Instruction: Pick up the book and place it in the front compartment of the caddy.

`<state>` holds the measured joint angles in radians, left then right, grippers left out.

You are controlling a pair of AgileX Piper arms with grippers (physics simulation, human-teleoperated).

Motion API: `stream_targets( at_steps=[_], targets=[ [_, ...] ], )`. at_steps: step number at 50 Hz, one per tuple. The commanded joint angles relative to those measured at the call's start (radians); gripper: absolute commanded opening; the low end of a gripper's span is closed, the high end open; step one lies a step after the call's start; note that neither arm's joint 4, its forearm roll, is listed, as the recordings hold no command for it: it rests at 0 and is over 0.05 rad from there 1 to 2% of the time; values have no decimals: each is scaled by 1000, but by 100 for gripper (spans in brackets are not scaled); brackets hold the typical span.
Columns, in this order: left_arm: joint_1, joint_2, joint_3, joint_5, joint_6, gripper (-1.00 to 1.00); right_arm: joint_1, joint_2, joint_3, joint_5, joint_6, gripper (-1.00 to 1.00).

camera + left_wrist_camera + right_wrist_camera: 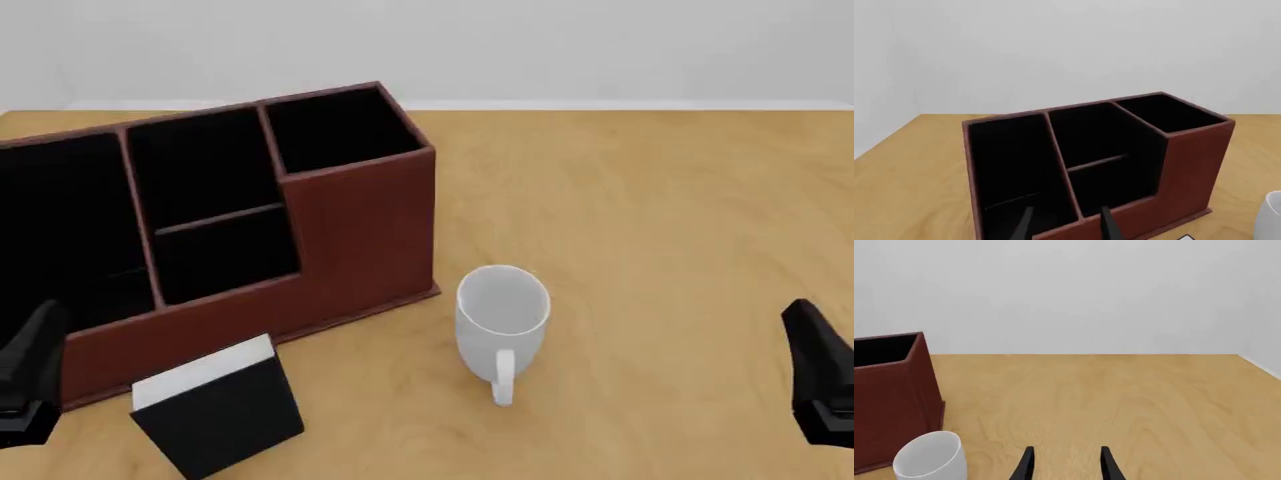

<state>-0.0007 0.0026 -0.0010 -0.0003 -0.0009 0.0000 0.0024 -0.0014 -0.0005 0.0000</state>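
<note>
In the left wrist view, the large reddish-brown boxy caddy [1097, 165] with its black-lined compartments filled the frame, its open tops facing the camera. The left gripper [1066, 224] showed two dark fingertips standing apart with nothing between them, spread as if ready for a grasp not yet begun. A sliver of the white ceramic mug [1271, 215] sat at the edge of that picture; the book did not show clearly there.

In the front view, the thick black hardcover book [220, 407] with its white page edge stood upright on the light wooden table [641, 200], just in front of the caddy's low front wall and near the left gripper, so that arm looked the likelier one to take it. The mug stood to the book's right, apart from it, handle toward the camera. The right gripper [821, 380] waited low at the right edge, well apart from everything.

In the right wrist view, the right gripper's fingers were parted and empty over bare table, idle because the book lay on the other side.
</note>
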Motion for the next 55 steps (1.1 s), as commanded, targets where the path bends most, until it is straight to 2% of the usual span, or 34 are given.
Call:
stream_targets(
  at_steps=[1, 7, 16, 18, 22, 24, 28, 30, 32, 36, 38, 40, 41, 43, 44, 48, 49, 52, 53, 54, 55],
  targets=[
    [-9, 4, -5, 3, 1, 100, 0, 4, -3, 0, 0, 100],
    [-29, 11, -17, 14, 12, 100, -1, 3, -3, 1, 0, 100],
    [-56, 140, -108, -55, 47, 100, -1, 1, -3, 3, 0, 100],
    [-99, 185, -137, -70, 79, 100, -2, 1, -4, 3, 0, 100],
    [-107, 233, -210, -54, 84, 100, -2, 1, -4, 3, 0, 100],
    [-141, 255, -241, -41, 108, 100, -2, 1, -4, 4, 0, 100],
    [-172, 304, -291, -38, 110, 100, -2, 1, -4, 4, 0, 100],
    [-190, 333, -328, -27, 138, 100, -2, 1, -4, 4, 0, 100],
    [-216, 363, -355, -10, 186, 100, -2, 0, -4, 4, 0, 100],
    [-226, 408, -429, 39, 161, 100, -3, 0, -4, 4, 0, 100],
    [-257, 449, -461, 70, 170, 100, -3, 0, -4, 4, 0, 100],
    [-318, 491, -496, 115, 127, 100, -3, 0, -4, 4, 0, 100],
    [-321, 504, -505, 128, 191, 100, -3, 0, -4, 4, 0, 100],
    [-339, 527, -541, 169, 162, 100, -3, 0, -4, 4, 0, 100],
    [-337, 523, -562, 187, 185, 100, -3, 0, -4, 4, 0, 100],
    [-344, 563, -669, 283, 169, 100, -3, 0, -4, 5, 0, 100],
    [-358, 564, -695, 306, 215, 100, -4, 1, -4, 4, 0, 100],
    [-375, 596, -757, 348, 200, 100, -4, 1, -4, 4, 0, 100],
    [-400, 618, -784, 375, 169, 100, -4, 1, -4, 4, 0, 100],
    [-412, 625, -792, 384, 195, 100, -4, 1, -4, 4, 0, 100],
    [-425, 639, -801, 400, 178, 100, -4, 2, -4, 3, 0, 100]
  ],
)
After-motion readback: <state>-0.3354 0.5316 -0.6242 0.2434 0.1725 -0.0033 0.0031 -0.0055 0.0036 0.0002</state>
